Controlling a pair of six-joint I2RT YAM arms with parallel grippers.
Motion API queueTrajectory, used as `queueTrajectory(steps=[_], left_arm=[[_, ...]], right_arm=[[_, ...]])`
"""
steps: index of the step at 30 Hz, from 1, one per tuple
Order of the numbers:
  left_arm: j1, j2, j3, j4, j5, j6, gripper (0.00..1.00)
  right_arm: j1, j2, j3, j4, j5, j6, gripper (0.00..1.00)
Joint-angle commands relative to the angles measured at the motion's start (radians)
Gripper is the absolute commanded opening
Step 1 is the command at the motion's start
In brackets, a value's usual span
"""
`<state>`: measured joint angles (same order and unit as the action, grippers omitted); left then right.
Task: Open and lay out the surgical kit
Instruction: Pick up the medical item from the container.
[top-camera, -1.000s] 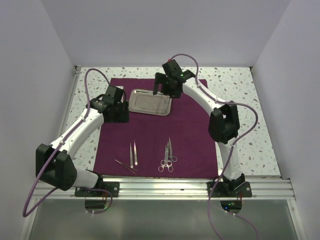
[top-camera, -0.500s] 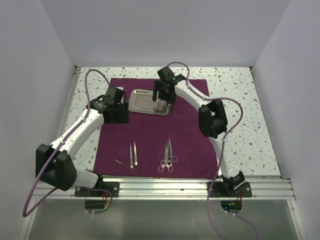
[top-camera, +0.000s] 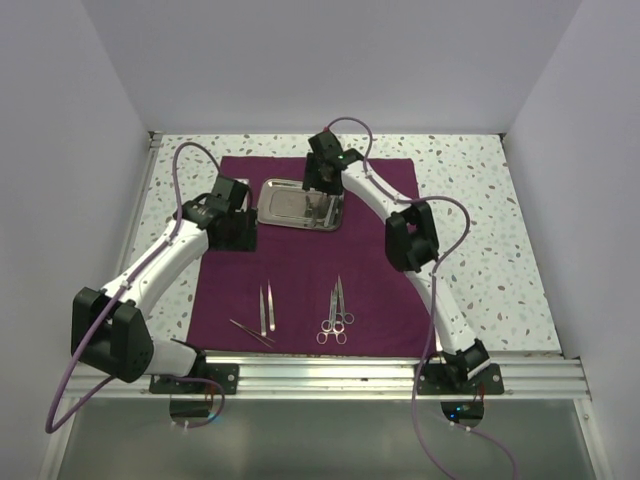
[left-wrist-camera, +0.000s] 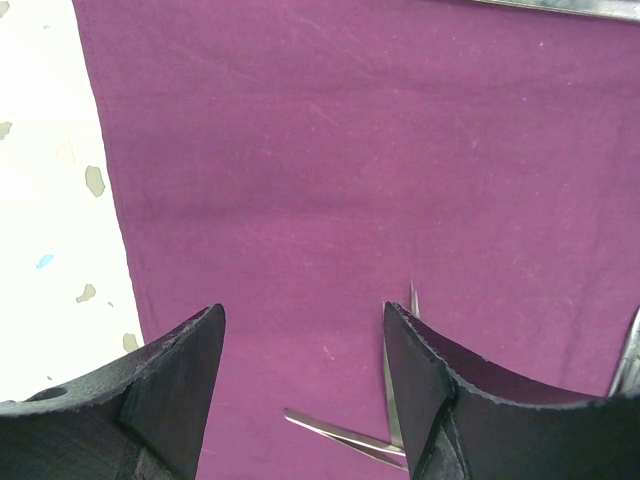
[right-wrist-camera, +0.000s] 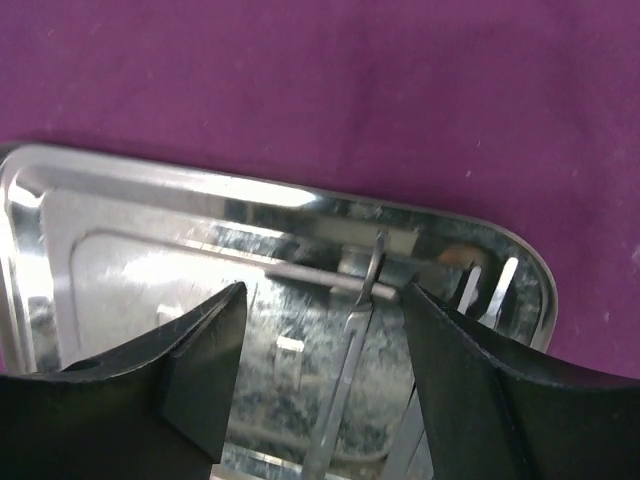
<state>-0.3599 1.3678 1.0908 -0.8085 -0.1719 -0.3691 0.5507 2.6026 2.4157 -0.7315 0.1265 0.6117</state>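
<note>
Fingers (right-wrist-camera: 205, 350) of the right gripper (top-camera: 320, 192) stand apart over the right part of the small shiny rectangular steel tray (top-camera: 285, 205), with nothing clamped between them. In the right wrist view a thin silvery line runs across the tray floor in the gap; whether it is an instrument or a reflection cannot be told.

Fingers (left-wrist-camera: 180, 370) of the left gripper (top-camera: 236, 228) are also spread, holding nothing. They hang over the left part of the dark purple-maroon cloth wrap (top-camera: 300, 270), near its left edge and just left of the tray.

The cloth lies flat and opened out on the white speckled surface (top-camera: 480, 240). The tray sits on its far half. On its near half, slim silver tweezers (top-camera: 266, 308) lie pointing away from the arm bases, with another thin pair (top-camera: 250, 332) slanting just beside them. To their right, well apart, lie two ring-handled silver instruments (top-camera: 336, 312), side by side with their tips pointing away.
</note>
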Motion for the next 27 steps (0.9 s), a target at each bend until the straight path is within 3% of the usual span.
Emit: queueTrajectory(steps=[1, 4, 7, 8, 15, 17, 21, 27], left_arm=[[0.01, 0.014, 0.018, 0.02, -0.02, 0.05, 0.69], [0.012, 0.03, 0.034, 0.026, -0.005, 0.052, 0.69], [0.018, 0.031, 0.037, 0.037, 0.028, 0.044, 0.69], [0.019, 0.03, 0.037, 0.04, 0.041, 0.039, 0.69], [0.03, 0.013, 0.021, 0.061, 0.087, 0.032, 0.69], [0.033, 0.008, 0.012, 0.071, 0.091, 0.033, 0.69], [0.048, -0.012, -0.025, 0.083, 0.104, 0.039, 0.69], [0.062, -0.047, -0.06, 0.094, 0.13, 0.042, 0.69]], right_arm=[[0.006, 0.059, 0.094, 0.003, 0.059, 0.011, 0.67], [0.011, 0.079, 0.1, -0.006, 0.107, 0.002, 0.65], [0.011, 0.1, 0.123, -0.04, 0.145, -0.012, 0.57], [0.012, 0.122, 0.132, -0.054, 0.151, -0.018, 0.51], [0.057, 0.188, 0.187, -0.198, 0.208, -0.046, 0.31], [0.064, 0.201, 0.2, -0.246, 0.209, -0.038, 0.17], [0.081, 0.211, 0.214, -0.276, 0.205, -0.04, 0.02], [0.08, 0.182, 0.204, -0.275, 0.203, -0.032, 0.0]])
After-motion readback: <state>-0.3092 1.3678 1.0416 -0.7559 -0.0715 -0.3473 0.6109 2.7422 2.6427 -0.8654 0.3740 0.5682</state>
